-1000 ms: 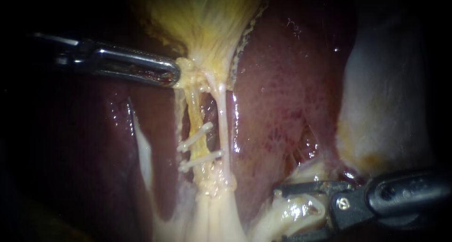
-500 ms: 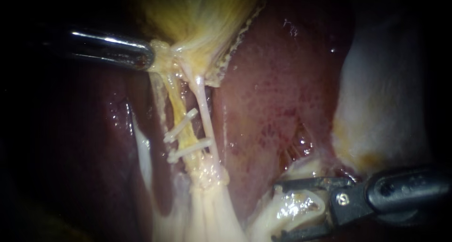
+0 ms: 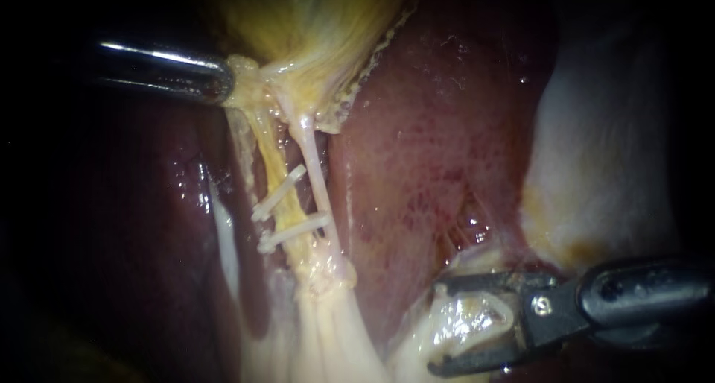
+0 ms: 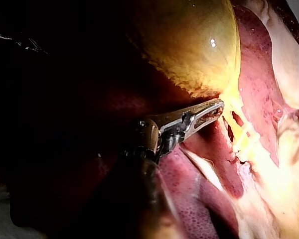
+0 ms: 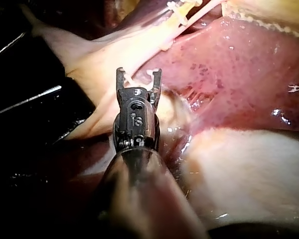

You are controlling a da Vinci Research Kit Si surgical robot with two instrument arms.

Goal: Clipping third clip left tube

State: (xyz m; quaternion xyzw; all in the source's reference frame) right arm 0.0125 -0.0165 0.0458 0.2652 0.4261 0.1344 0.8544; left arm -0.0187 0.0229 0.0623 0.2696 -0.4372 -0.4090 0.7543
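The slender steel left instrument [image 3: 223,81], its pincer clenched on the yellow gallbladder neck [image 3: 261,85], is drawing the yellowish left tube [image 3: 269,150] and its two white clips [image 3: 292,232] taut leftwards, clearing room for the third, while the dark right instrument [image 3: 439,327] is waiting well apart, pincer released.

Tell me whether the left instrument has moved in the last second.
Yes. The left instrument, holding the gallbladder, has pulled toward the view's left and slightly up, away from the liver, which stays put.
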